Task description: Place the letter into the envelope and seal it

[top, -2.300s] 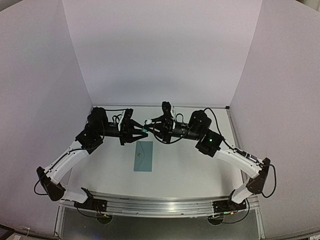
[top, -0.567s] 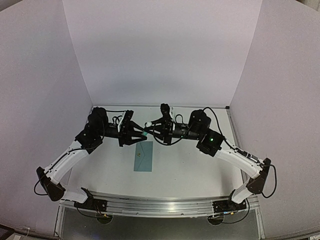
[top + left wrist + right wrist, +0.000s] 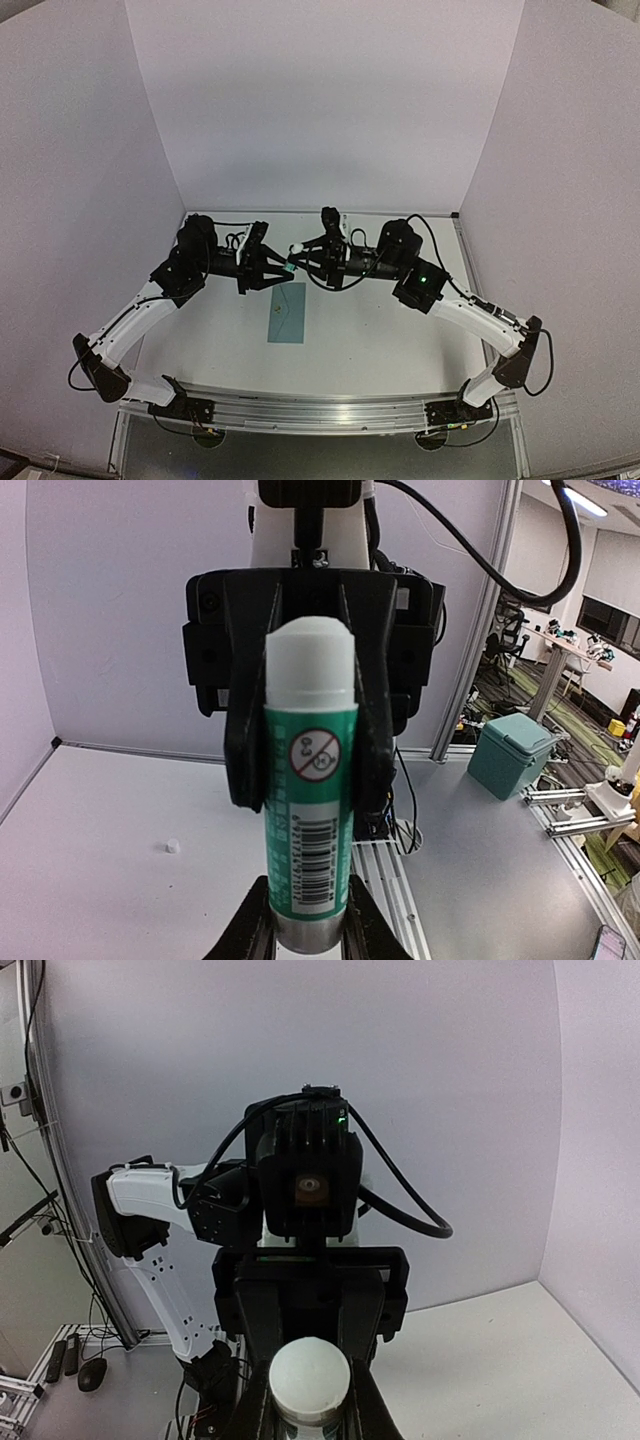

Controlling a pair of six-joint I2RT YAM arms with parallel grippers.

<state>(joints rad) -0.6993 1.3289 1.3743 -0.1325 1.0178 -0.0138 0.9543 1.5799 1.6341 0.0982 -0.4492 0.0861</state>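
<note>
The teal envelope [image 3: 288, 312] lies flat on the table, below the two grippers. The letter is out of view. Above it, a green glue stick [image 3: 310, 800] with a white top hangs in the air between both grippers. My right gripper [image 3: 310, 1400] is shut on the stick, whose white top [image 3: 310, 1380] faces its camera. Seen from the left wrist, the right gripper [image 3: 310, 795] clamps the stick's upper body. My left gripper [image 3: 308, 920] flanks the stick's silver base closely. Whether it presses on the base I cannot tell. From above, the grippers meet tip to tip around the glue stick [image 3: 289, 267].
A tiny white piece [image 3: 172, 847] lies on the table to the right. White walls close in the back and both sides. A metal rail [image 3: 320, 408] runs along the near edge. A teal box [image 3: 510, 755] stands beyond the table.
Since the earliest frame the right wrist has shifted slightly left, with the grippers still meeting at the stick. The envelope has not moved.
</note>
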